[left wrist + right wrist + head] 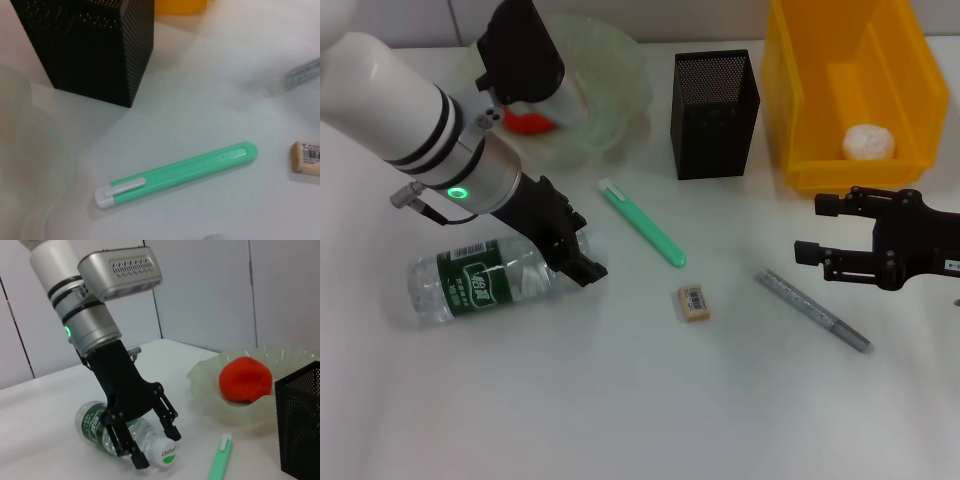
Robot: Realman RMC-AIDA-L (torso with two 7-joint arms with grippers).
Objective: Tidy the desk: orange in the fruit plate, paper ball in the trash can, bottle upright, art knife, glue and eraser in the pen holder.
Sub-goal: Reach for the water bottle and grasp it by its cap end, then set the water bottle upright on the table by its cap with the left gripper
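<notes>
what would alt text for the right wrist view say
The left gripper straddles the neck of a bottle lying on its side on a white table. Behind, an orange sits in the fruit plate, beside a green knife and the pen holder.

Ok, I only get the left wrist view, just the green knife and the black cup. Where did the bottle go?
Observer: The bottle lies on its side, with the left tool down at its cap end.
Operator: Is the orange put away?
Observer: Yes, the orange sits in the fruit plate.
Operator: What about the other arm?
Observer: The right tool hangs open in front of the trash can, which has the paper ball inside.
</notes>
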